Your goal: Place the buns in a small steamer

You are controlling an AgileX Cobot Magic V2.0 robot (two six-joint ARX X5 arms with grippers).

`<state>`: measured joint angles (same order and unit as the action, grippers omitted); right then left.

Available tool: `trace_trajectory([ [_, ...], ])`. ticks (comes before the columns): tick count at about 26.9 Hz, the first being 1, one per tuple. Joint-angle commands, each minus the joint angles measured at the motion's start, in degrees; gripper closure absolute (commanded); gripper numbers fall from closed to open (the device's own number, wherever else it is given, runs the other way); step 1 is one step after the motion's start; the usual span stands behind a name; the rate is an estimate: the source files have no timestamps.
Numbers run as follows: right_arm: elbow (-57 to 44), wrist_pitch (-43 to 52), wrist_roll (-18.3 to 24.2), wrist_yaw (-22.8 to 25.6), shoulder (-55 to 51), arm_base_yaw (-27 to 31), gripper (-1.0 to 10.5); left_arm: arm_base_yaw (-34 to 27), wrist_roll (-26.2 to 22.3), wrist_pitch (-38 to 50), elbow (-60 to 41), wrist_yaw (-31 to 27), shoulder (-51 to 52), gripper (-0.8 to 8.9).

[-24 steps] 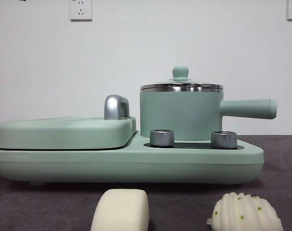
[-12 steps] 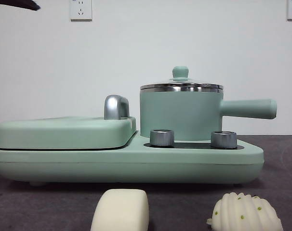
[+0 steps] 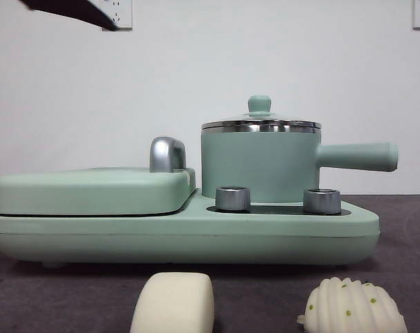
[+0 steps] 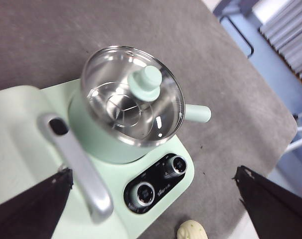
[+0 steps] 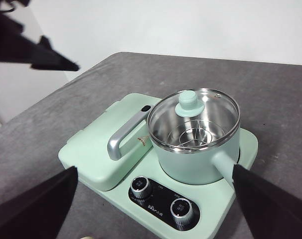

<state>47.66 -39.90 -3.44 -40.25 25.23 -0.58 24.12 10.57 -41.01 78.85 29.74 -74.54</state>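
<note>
The small steamer [image 3: 258, 163] stands on the right half of a mint-green cooker, its glass lid with the green knob [image 3: 259, 105] on it. Two buns lie on the table in front: a smooth cream loaf [image 3: 173, 303] and a ridged shell bun with green specks [image 3: 352, 307]. My left gripper [image 4: 152, 172] hangs open high up to the left of the steamer [image 4: 126, 109], and the shell bun [image 4: 192, 230] shows in its view. A black tip of an arm [image 3: 71, 12] shows at the front view's top left. My right gripper [image 5: 155, 170] is open, high and back from the steamer [image 5: 196, 139].
The flat griddle [image 3: 92, 191] with its chrome handle [image 3: 167, 154] fills the cooker's left half. Two steel knobs [image 3: 233, 198] [image 3: 321, 201] sit in front of the steamer, whose side handle [image 3: 359, 157] points right. The table's edge [image 4: 270, 94] drops off beyond the handle.
The black arm tip at the top left of the front view has come further in, moving right and slightly down. The steamer and both buns have not moved.
</note>
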Motion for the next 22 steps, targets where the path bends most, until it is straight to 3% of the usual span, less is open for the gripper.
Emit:
trace_trajectory([
  [1,0.8,0.4,-0.6,0.2,0.2,0.0,4.5,1.7,-3.0,-2.0,7.6,-1.1,-6.6,2.83],
  [11,0.8,0.4,-0.6,0.2,0.2,0.0,4.5,8.9,-9.7,-3.3,22.1,-12.8,-23.9,2.85],
  [22,0.8,0.4,-0.6,0.2,0.2,0.0,4.5,16.8,-16.3,7.0,23.6,-20.1,-32.7,2.86],
])
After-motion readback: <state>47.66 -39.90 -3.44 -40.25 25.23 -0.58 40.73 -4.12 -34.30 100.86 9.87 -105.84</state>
